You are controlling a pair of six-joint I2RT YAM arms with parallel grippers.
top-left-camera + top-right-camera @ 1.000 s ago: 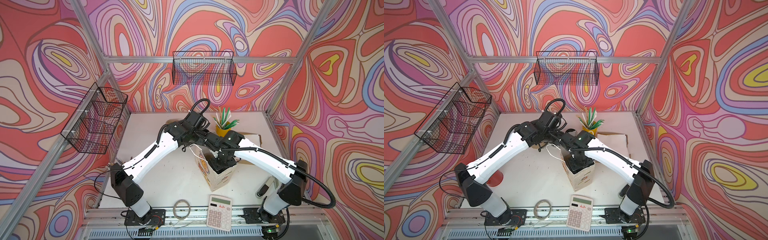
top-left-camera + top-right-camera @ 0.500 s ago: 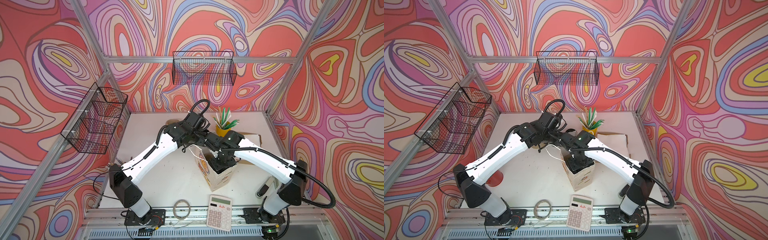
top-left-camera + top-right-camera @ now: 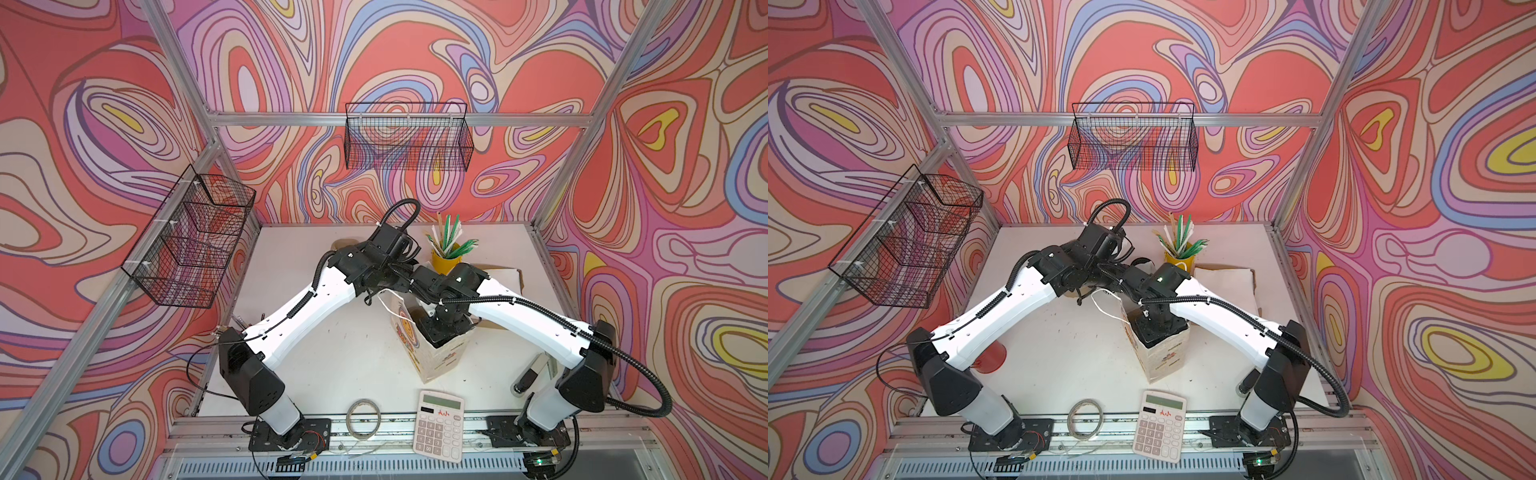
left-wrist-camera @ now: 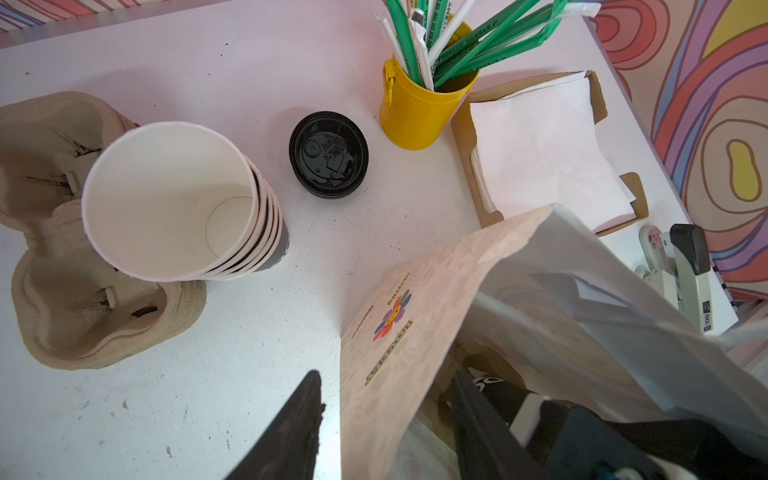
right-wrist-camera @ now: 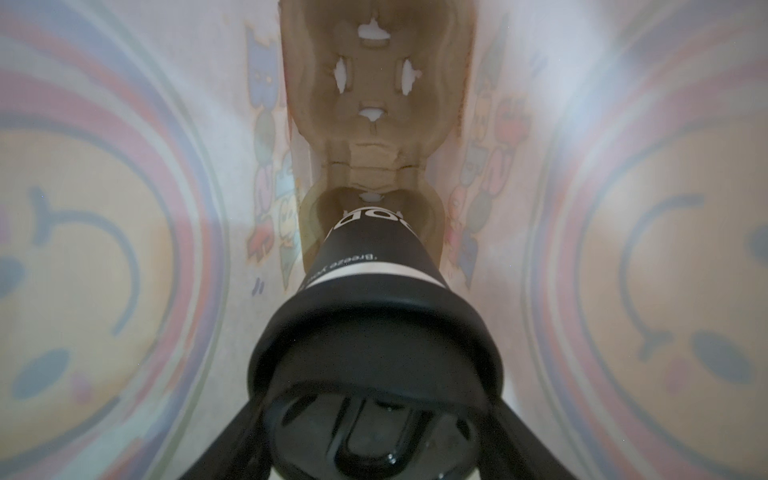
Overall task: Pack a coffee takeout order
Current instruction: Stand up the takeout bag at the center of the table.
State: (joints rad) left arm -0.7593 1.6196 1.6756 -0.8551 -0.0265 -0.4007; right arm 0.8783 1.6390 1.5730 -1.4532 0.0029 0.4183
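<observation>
The right gripper (image 5: 382,395) is down inside the bag (image 3: 436,365), its fingers clasped on either side of the lid (image 5: 374,328) of the cup (image 5: 376,253). The cup hangs straight below the gripper. Its foot is in the nearer well of the carrier (image 5: 374,104), which lies on the bag's floor, and the well beyond the gripper is bare. Whether the cup is fully seated cannot be told.

The left gripper (image 4: 386,374) straddles the bag's top edge, one finger outside the wall and one inside. There is a gap between them, so the paper is not yet pinched.

The cup is probably light, and its paper wall is soft enough to buckle under a hard squeeze. The lid's rim looks like the stiffest place to hold, though a press-on lid may pop off if pulled sideways. The bag seems thin, floppy and tall, so it could tip, and the top edge is the best place to steady it. The carrier is stiff pulp but light, and could lift along with the cup.
</observation>
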